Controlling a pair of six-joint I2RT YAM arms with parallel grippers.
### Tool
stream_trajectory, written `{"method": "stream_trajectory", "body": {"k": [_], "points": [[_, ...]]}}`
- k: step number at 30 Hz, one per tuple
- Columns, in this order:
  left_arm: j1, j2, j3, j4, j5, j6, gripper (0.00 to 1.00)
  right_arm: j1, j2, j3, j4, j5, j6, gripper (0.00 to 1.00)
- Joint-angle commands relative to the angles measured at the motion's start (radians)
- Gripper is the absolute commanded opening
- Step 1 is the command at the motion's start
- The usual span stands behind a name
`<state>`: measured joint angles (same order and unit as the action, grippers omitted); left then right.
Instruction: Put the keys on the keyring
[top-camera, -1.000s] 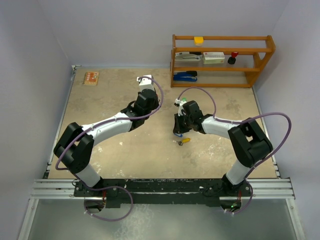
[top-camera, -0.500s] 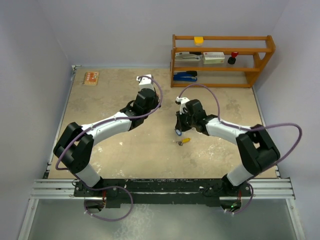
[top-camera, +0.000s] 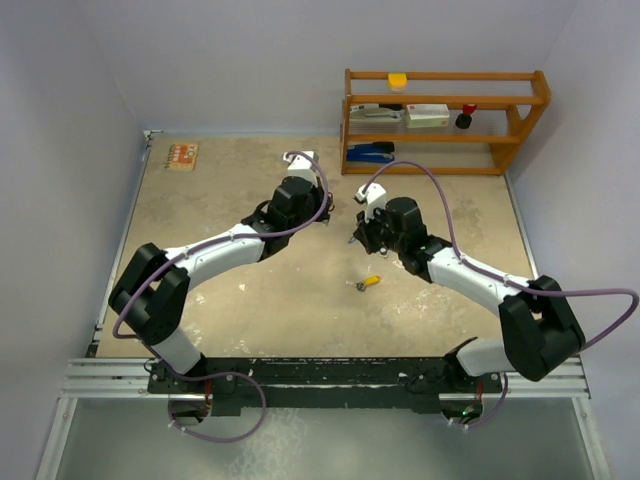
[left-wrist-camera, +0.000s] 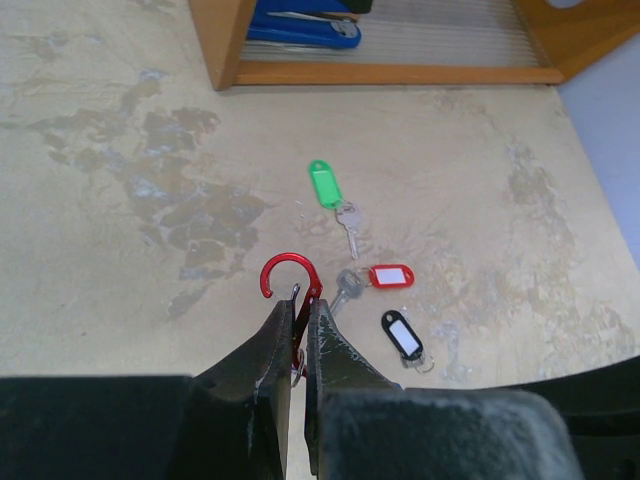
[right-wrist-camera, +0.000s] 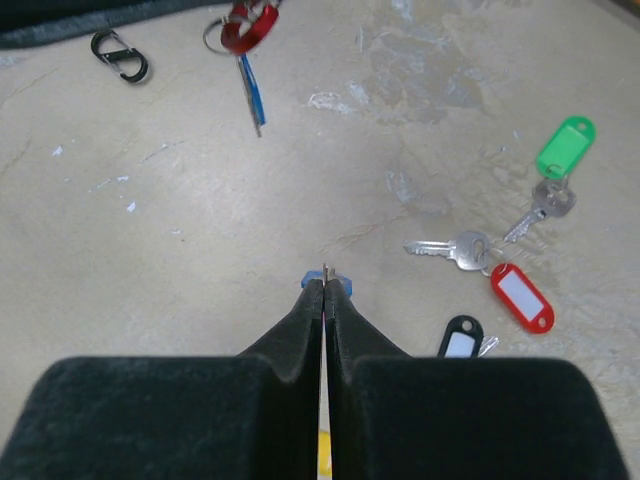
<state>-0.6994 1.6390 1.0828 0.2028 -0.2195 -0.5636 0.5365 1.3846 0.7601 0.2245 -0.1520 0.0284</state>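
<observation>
The right pincer (right-wrist-camera: 323, 295) is clamped shut on a small blue piece. Ahead of it, slightly left, the closed left pincer (left-wrist-camera: 300, 305) pinches the red metal carabiner keyring (left-wrist-camera: 268, 272).

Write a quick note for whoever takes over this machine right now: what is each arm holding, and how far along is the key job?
The left end effector is shut on the red carabiner.
The right end effector is shut, pinching a small blue piece, probably a key tag.
Done: one blue-tagged key appears to hang from the carabiner.
To do: the green-tagged key, red-tagged key and black-tagged key lie loose on the table. The yellow-tagged key lies apart, nearer the arm bases.
</observation>
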Motion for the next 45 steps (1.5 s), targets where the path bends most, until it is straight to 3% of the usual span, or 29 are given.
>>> {"method": "stream_trajectory", "body": {"k": [1, 13, 45], "points": [[0.005, 0.004, 0.052, 0.063, 0.103, 0.015, 0.0, 0.003, -0.033, -0.01, 0.091, -0.013, -0.093, 0.0], [-0.001, 0.028, 0.079, 0.051, 0.183, 0.028, 0.0, 0.0, -0.064, 0.039, 0.091, 0.009, -0.158, 0.0], [-0.016, 0.095, 0.155, -0.023, 0.261, 0.094, 0.0, -0.07, -0.056, 0.134, 0.072, -0.114, -0.2, 0.0]]}}
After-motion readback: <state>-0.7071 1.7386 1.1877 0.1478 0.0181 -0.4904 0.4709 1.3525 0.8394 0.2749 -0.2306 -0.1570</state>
